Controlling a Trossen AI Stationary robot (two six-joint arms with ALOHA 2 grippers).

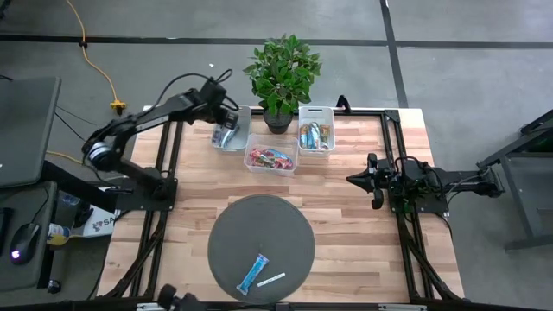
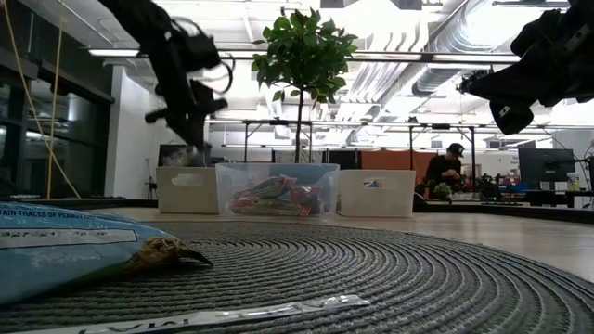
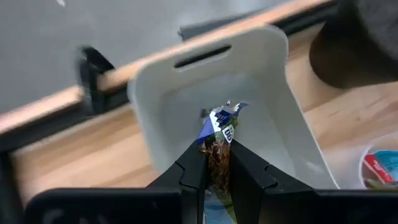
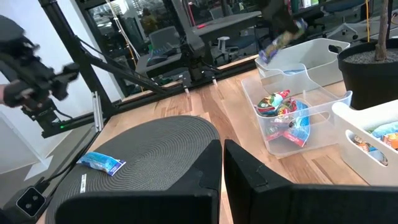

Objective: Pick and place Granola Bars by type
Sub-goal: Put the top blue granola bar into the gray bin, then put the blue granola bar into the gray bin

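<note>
My left gripper (image 1: 226,130) is shut on a light blue granola bar (image 3: 219,129) and hangs over the left white bin (image 1: 233,138) at the table's far side; the right wrist view shows that bar (image 4: 280,38) above the bin. Another light blue bar (image 1: 253,272) lies flat on the round grey mat (image 1: 259,226). Red bars fill the clear middle bin (image 1: 270,159), and tan-orange and blue ones lie in the right white bin (image 1: 315,136). My right gripper (image 1: 352,180) waits shut at the table's right side, touching nothing. My left gripper pinches the light blue bar between its two fingers (image 3: 194,171), which lie along it. The fingers slant down from the table's near left side. The bar's crimped end (image 3: 222,117) sticks out past the fingertips, clear above the inside of the left bin (image 3: 186,106).
A potted plant (image 1: 281,73) stands behind the bins, close to my left gripper. A thin white strip label (image 1: 271,280) lies on the mat beside the blue bar. Black frame rails (image 1: 390,147) run along the table's sides.
</note>
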